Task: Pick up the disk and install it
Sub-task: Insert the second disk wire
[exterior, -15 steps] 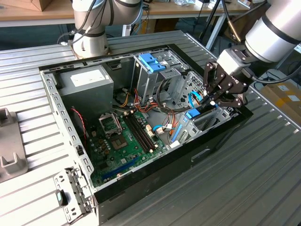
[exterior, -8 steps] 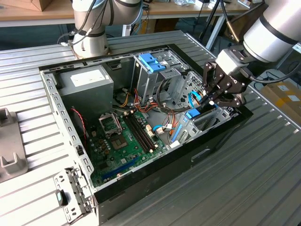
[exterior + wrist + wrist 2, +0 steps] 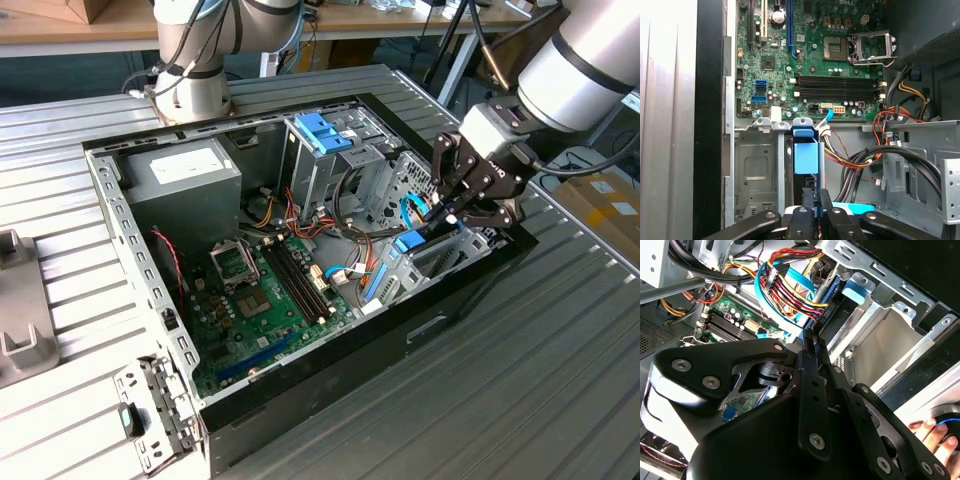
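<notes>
The disk (image 3: pixel 806 155) stands on edge in the silver drive bay at the front corner of the open computer case (image 3: pixel 110 215). Its light-blue rail faces up, and the rail's blue tab (image 3: pixel 858 289) sticks out by the bay wall. The same blue rail (image 3: pixel 410 242) lies low in the case toward the exterior view's right. My gripper (image 3: pixel 448 212) hangs just above that rail, tilted down into the bay. Both wrist views show its black fingers (image 3: pixel 810 200) pressed together, with nothing seen between them. The gripper (image 3: pixel 811 335) ends close to the disk's edge; I cannot tell whether it touches.
Bundles of red, yellow and blue cables (image 3: pixel 790 295) crowd beside the bay. The green motherboard (image 3: pixel 265 300) fills the case floor, with the grey power-supply box (image 3: pixel 185 170) and a silver cage carrying a blue latch (image 3: pixel 322 132) behind it. A person's fingers (image 3: pixel 932 432) rest outside the case.
</notes>
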Robot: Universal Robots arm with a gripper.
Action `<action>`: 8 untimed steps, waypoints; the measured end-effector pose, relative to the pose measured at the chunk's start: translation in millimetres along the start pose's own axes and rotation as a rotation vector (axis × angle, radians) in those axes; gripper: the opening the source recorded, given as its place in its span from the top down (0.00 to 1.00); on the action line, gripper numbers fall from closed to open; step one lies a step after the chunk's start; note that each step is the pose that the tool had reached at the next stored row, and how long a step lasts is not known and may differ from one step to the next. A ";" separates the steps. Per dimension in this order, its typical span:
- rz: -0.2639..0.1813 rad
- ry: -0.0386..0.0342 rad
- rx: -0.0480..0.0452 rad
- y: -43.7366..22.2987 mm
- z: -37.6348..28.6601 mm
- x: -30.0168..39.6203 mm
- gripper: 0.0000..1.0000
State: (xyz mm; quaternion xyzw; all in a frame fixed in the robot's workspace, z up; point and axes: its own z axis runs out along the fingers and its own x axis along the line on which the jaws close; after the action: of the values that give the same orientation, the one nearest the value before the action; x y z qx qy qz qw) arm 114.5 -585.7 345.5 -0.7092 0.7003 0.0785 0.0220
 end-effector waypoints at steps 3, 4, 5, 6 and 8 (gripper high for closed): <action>0.000 0.0001 -0.0002 -1.9 0.4 0.1 0.84; 0.000 0.0001 -0.0001 -2.1 0.8 0.2 0.84; 0.000 0.0000 -0.0002 -2.2 1.2 0.2 0.84; 0.000 0.0001 -0.0002 -2.3 1.6 0.2 0.84; 0.000 0.0004 -0.0003 -2.4 2.3 0.3 0.84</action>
State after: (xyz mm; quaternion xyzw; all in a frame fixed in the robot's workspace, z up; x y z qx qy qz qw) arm 116.7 -585.7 343.0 -0.7091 0.7004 0.0785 0.0217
